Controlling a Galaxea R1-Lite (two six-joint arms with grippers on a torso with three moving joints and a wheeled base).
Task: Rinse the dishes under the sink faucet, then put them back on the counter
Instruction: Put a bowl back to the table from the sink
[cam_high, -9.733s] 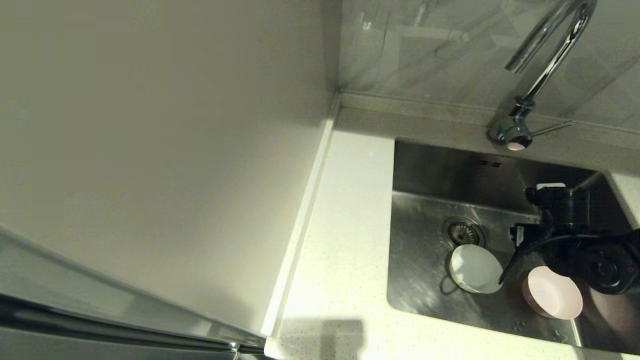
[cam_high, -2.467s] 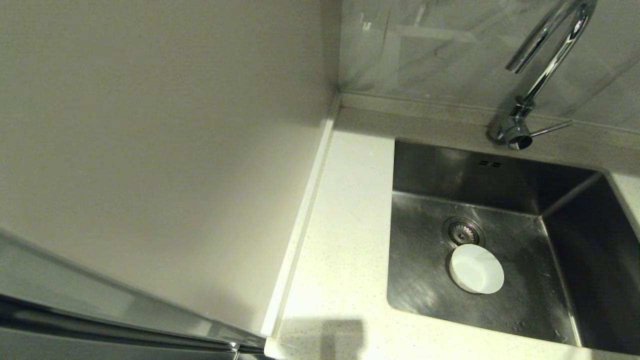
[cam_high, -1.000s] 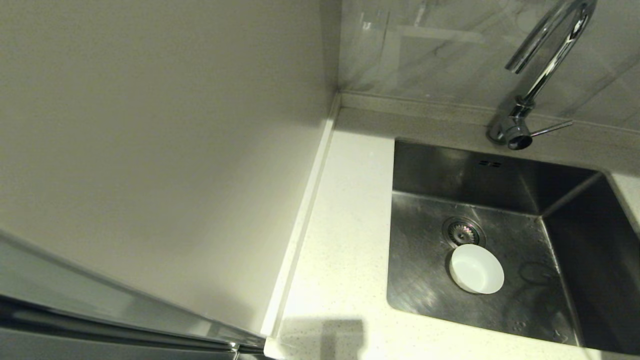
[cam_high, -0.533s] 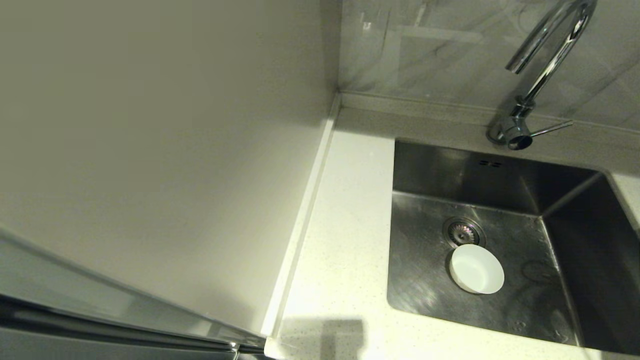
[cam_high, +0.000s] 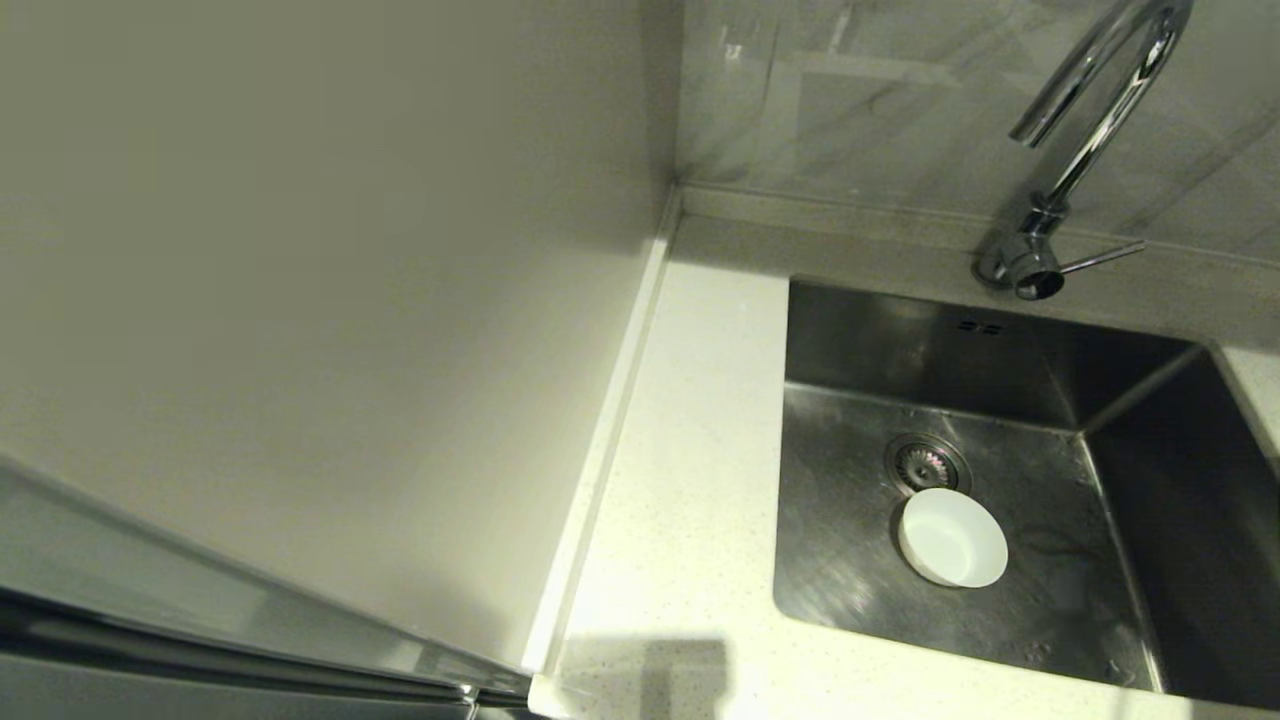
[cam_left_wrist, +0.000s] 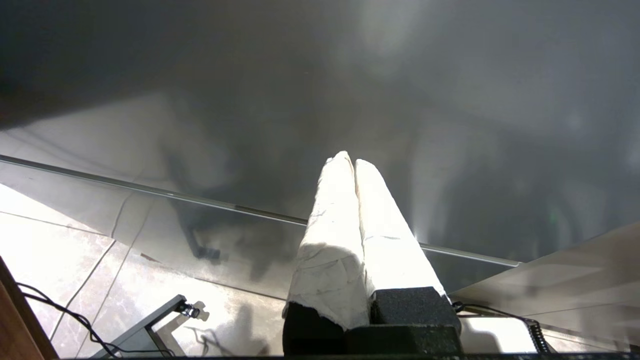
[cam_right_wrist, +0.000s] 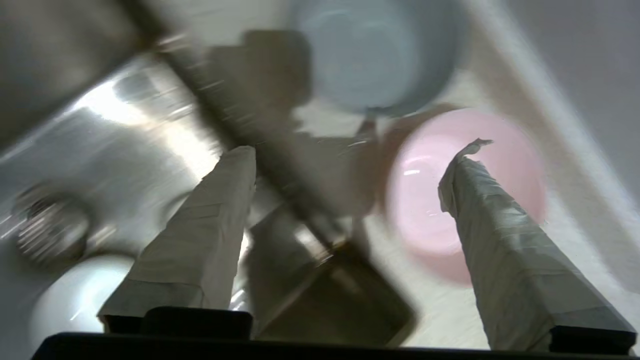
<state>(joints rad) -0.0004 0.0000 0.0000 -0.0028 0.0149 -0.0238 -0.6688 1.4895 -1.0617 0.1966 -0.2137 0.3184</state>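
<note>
Moved since earlier: the pale pink round shallow bowl (cam_right_wrist: 465, 185), once held low in the basin by the right arm, is now seen set on the white speckled stone counter (cam_right_wrist: 505, 105); the arm is gone from the head view.
Left gripper (cam_left_wrist: 350, 159): parked away from the work, over a tiled floor; its wrapped fingers are pressed together, closed on nothing.
Counter, left strip (cam_high: 690, 480): no dish is seen on it from the head.
Square stainless steel sink (cam_high: 860, 340): the white round shallow bowl (cam_high: 952, 537) is left inside, upright, just beside the round drain strainer (cam_high: 926, 463).
Tall chrome gooseneck faucet (cam_high: 1095, 110): no running water can be made out.
Right gripper (cam_right_wrist: 350, 155): its jaws are spread wide and nothing is held between them; it hangs over the sink's edge.
Grey-blue round shallow bowl (cam_right_wrist: 375, 55): placed on the counter just beside the pink one; whether the two touch cannot be told.
Step in hand: the pink bowl is judged released; two of three dishes are back on the counter.
Next move: a reach down to the white bowl is called for, with one rim taken between the open fingers, clear of the strainer, before a lift under the spout.
</note>
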